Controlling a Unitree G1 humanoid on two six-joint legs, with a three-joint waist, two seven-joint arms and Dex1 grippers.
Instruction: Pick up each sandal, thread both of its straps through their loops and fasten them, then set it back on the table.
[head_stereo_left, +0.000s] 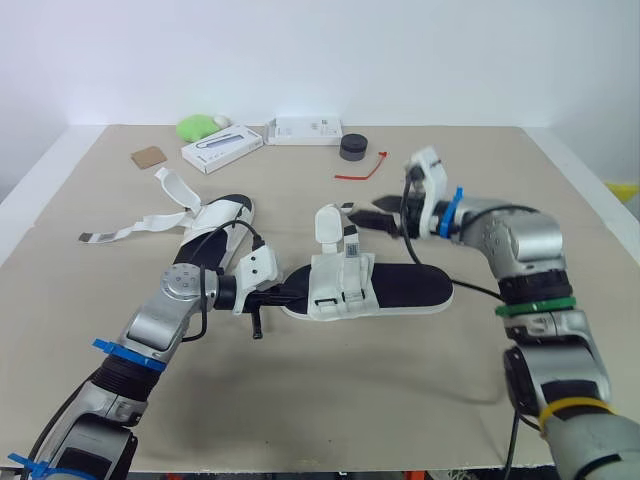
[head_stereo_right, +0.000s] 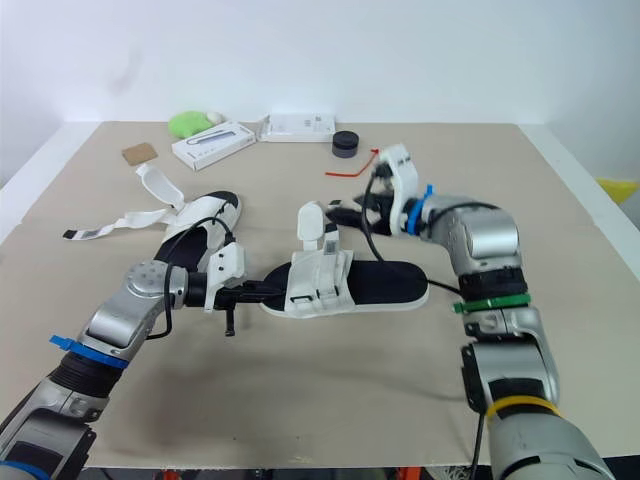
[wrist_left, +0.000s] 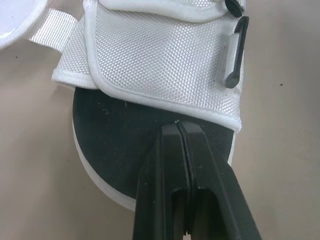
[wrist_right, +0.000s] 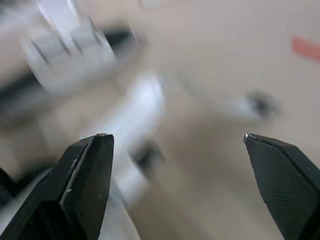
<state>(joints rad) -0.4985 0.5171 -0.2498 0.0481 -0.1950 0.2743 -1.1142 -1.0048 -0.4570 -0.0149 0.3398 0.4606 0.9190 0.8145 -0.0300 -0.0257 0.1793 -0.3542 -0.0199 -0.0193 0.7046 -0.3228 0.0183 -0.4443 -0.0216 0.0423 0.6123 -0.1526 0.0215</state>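
- At the middle of the worktop (head_stereo_left: 400, 400): one sandal (head_stereo_left: 400, 288), flat on its sole, white upper toward the left edge, bare black insole toward the right edge.
- One white strap (head_stereo_left: 327, 225) of it standing upright above the upper.
- Left tool (wrist_left: 178, 125) with both fingers pressed together, nothing seen between them, tips resting on the black insole just beside the rim of the white upper.
- Right tool (wrist_right: 175, 137) spread wide apart, holding nothing, hanging above the worktop just beyond the upright strap.
- Nearer the left edge: second sandal (head_stereo_left: 215, 225), its straps (head_stereo_left: 140, 225) unfastened and spread out over the worktop.
- Along the far edge: two white boxes (head_stereo_left: 222, 147), a green object (head_stereo_left: 197, 126), a dark round object (head_stereo_left: 352, 147), a red tie (head_stereo_left: 362, 168), a brown card (head_stereo_left: 148, 156).
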